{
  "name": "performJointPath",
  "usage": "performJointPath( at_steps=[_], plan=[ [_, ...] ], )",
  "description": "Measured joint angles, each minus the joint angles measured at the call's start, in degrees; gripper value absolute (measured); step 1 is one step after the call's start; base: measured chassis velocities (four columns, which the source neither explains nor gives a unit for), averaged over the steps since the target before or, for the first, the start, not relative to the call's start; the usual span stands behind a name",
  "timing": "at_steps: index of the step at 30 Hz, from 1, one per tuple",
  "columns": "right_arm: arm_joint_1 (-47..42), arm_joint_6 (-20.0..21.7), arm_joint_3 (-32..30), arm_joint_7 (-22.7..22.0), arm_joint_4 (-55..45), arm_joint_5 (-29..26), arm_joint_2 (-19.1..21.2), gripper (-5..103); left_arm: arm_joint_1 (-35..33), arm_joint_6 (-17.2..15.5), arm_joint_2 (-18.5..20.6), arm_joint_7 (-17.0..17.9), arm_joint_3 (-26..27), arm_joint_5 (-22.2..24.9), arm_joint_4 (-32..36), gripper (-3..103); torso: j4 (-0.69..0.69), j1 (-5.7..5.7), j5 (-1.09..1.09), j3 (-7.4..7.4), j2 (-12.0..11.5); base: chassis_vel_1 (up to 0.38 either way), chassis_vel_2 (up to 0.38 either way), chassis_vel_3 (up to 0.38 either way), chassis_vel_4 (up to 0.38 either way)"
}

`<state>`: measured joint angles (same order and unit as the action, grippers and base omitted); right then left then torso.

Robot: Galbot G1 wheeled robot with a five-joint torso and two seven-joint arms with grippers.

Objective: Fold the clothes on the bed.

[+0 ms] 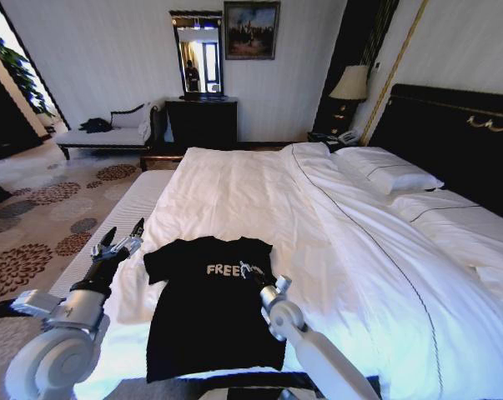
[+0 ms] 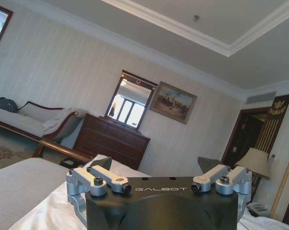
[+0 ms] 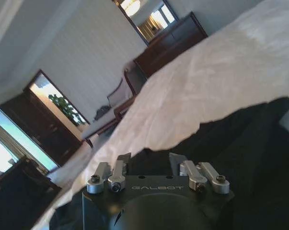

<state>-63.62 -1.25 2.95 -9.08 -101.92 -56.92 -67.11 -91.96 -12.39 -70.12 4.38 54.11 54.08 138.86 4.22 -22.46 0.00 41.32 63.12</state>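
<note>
Two grippers (image 1: 124,237) (image 1: 253,272), one T-shirt (image 1: 209,312)

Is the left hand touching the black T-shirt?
Apart. In the head view the left hand hovers open beside the T-shirt, with white duvet visible between them.

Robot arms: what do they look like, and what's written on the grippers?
Both arms are chunky, silver-white tubes with round joints and black wrists. The left gripper and right gripper have black bodies, silver metal linkages with bolts, dark fingertips, and "GALBOT" printed in pale letters.

Large bed (image 1: 259,192) with white duvet (image 1: 318,217), pillows (image 1: 389,171), black T-shirt (image 1: 209,308) flat near foot
</note>
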Motion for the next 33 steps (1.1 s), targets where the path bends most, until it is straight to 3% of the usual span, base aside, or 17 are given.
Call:
performJointPath(
  at_steps=[1,3,5,8,10,15,24,29,33],
  plan=[
    [0.0,0.0,0.0,0.0,0.0,0.0,0.0,47,0.0,0.0,0.0,0.0,0.0,0.0,0.0,100,0.0,0.0,0.0,0.0,0.0,0.0,0.0,0.0,0.0],
    [1.0,0.0,-1.8,-1.3,0.9,-2.9,-0.5,57,0.1,0.0,0.0,0.2,0.3,-0.1,-0.2,100,0.0,0.0,0.0,0.0,0.0,0.0,0.0,0.0,0.0],
    [2.0,0.4,-2.6,-3.0,2.0,-4.7,-0.9,57,0.1,0.0,0.0,0.5,0.4,0.0,-0.4,100,-0.01,0.0,-0.01,0.0,0.0,0.0,0.0,0.0,0.0],
    [5.3,2.5,-4.7,-8.5,5.6,-12.6,-2.0,74,0.2,-0.2,-0.3,1.1,1.0,0.6,-0.3,100,-0.02,-0.01,0.0,0.01,0.0,0.0,0.0,0.0,0.0],
    [6.6,3.7,-5.4,-10.6,6.8,-15.6,-2.3,79,0.1,-0.3,-0.4,1.2,1.1,0.8,0.1,100,-0.02,-0.01,0.0,0.01,0.0,0.0,0.0,0.0,0.0],
    [9.0,5.7,-7.7,-14.6,9.6,-18.3,-2.8,98,-0.5,-0.4,-1.1,1.3,1.1,0.7,1.0,100,-0.02,-0.01,0.0,0.01,0.0,0.0,0.0,0.0,0.0],
    [8.8,6.1,-10.0,-14.9,8.6,-16.7,-1.3,100,-0.3,-0.6,-1.4,1.3,0.8,-0.2,0.8,100,-0.01,-0.01,-0.02,0.01,0.0,0.0,0.0,0.0,0.0],
    [6.9,5.7,-12.7,-13.5,5.8,-13.0,-1.5,100,2.6,-1.8,0.2,3.4,-1.3,-3.8,-8.0,100,-0.01,-0.01,0.01,0.01,0.0,0.0,0.0,0.0,0.0],
    [5.2,5.5,-15.1,-12.9,3.4,-12.0,-1.6,100,6.2,-3.6,0.7,6.1,-3.7,-2.5,-15.4,100,-0.01,-0.01,0.02,0.01,0.0,0.0,0.0,0.0,0.0]
  ],
)
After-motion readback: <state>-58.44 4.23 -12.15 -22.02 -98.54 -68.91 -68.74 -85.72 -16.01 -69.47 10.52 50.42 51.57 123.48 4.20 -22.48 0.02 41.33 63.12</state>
